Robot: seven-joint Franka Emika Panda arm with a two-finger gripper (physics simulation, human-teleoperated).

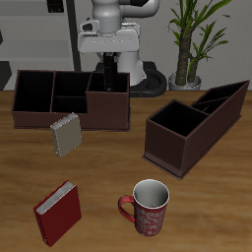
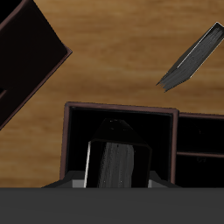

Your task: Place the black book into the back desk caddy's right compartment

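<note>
My gripper (image 1: pixel 108 69) hangs over the back desk caddy (image 1: pixel 59 116), a long low dark brown box at the table's back. It is shut on the black book (image 1: pixel 108 82) and holds it upright, its lower end down in the right compartment (image 1: pixel 120 89). In the wrist view the black book (image 2: pixel 121 166), with pale page edges along one side, stands between my fingers (image 2: pixel 163 179) inside the large squarish compartment (image 2: pixel 105 122). I cannot tell whether the book touches the compartment's floor.
A like caddy (image 1: pixel 197 123) lies diagonally beside the back one and also shows in the wrist view (image 2: pixel 26 52). A grey-tan book (image 1: pixel 66 135) lies before the back caddy. A red book (image 1: pixel 57 212) and a red mug (image 1: pixel 150 207) stand near the front edge.
</note>
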